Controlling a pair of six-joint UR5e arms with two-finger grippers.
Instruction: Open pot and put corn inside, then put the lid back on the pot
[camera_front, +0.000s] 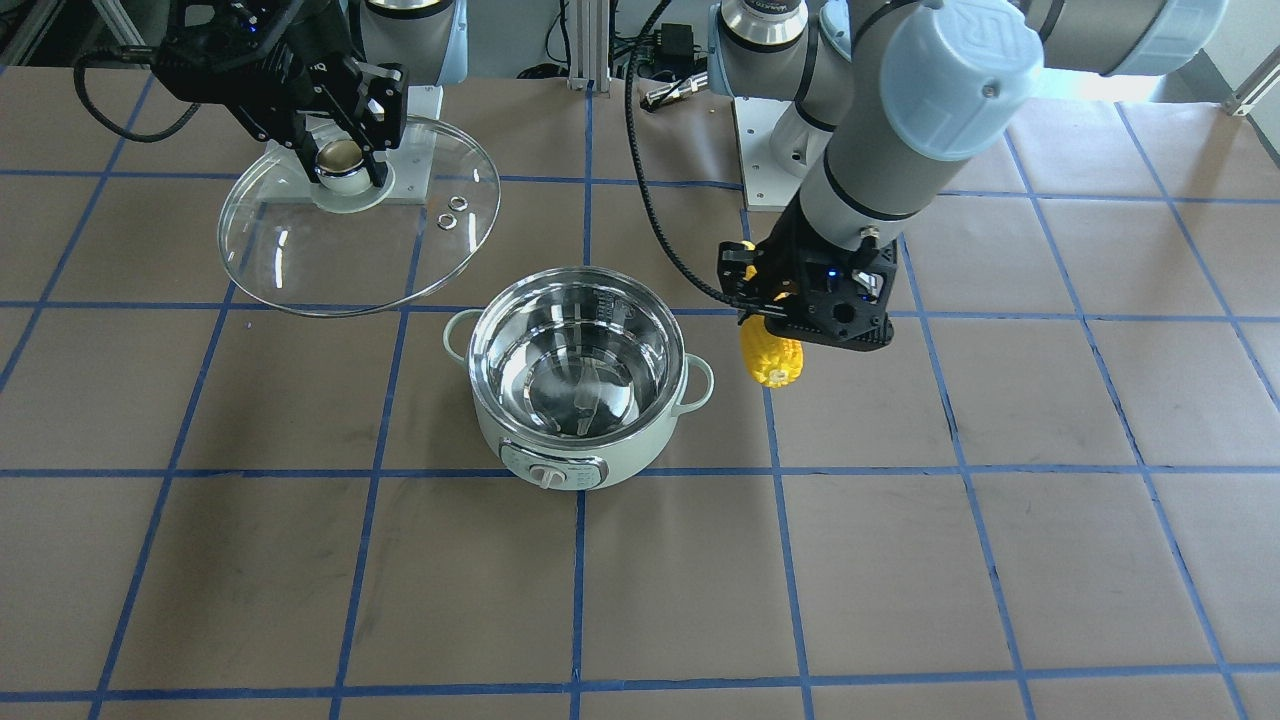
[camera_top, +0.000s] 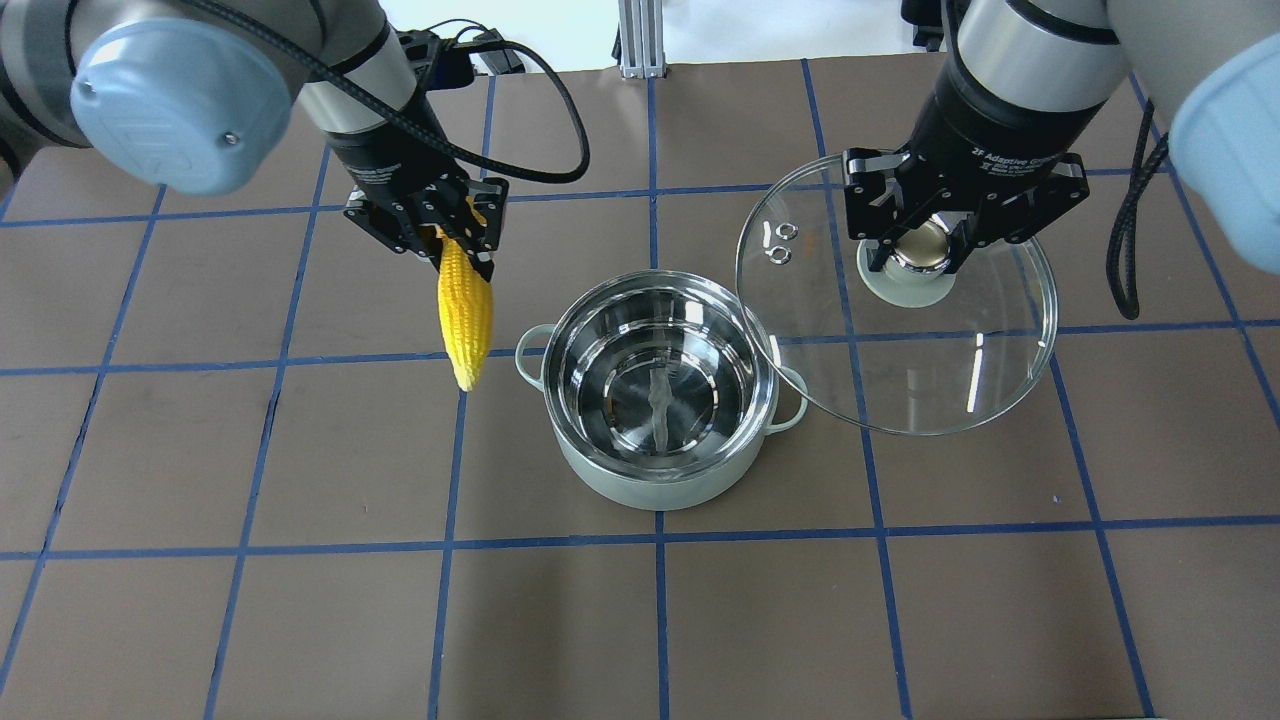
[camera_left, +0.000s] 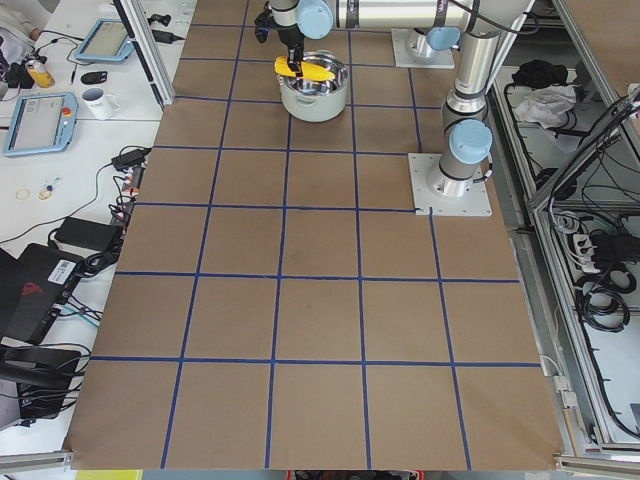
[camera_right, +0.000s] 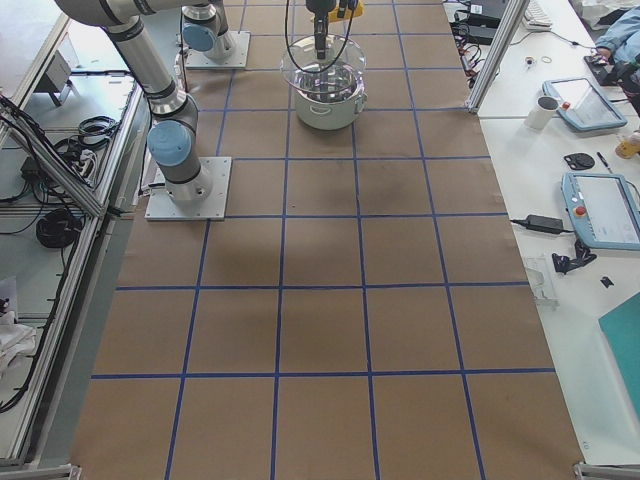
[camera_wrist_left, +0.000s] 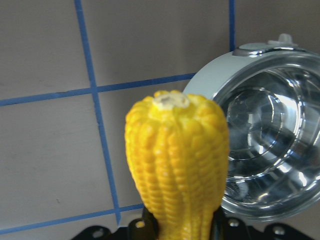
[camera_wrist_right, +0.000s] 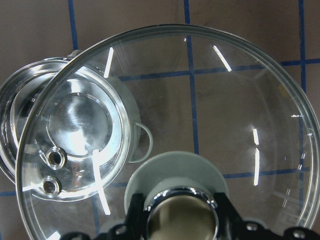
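Observation:
The mint-green pot (camera_top: 660, 400) stands open mid-table, its steel inside empty; it also shows in the front view (camera_front: 575, 375). My left gripper (camera_top: 450, 235) is shut on the yellow corn (camera_top: 465, 310), held in the air just left of the pot, roughly level; the corn fills the left wrist view (camera_wrist_left: 175, 165) with the pot (camera_wrist_left: 265, 145) to its right. My right gripper (camera_top: 920, 255) is shut on the knob of the glass lid (camera_top: 900, 330), held in the air to the right of the pot and overlapping its right handle. The lid (camera_wrist_right: 200, 125) spans the right wrist view.
The brown table (camera_top: 300, 620) is marked with a blue tape grid. The arms' base plates (camera_front: 770, 160) stand at the robot's edge. A side bench (camera_left: 60, 110) holds tablets, a mug and cables beyond the table's far edge.

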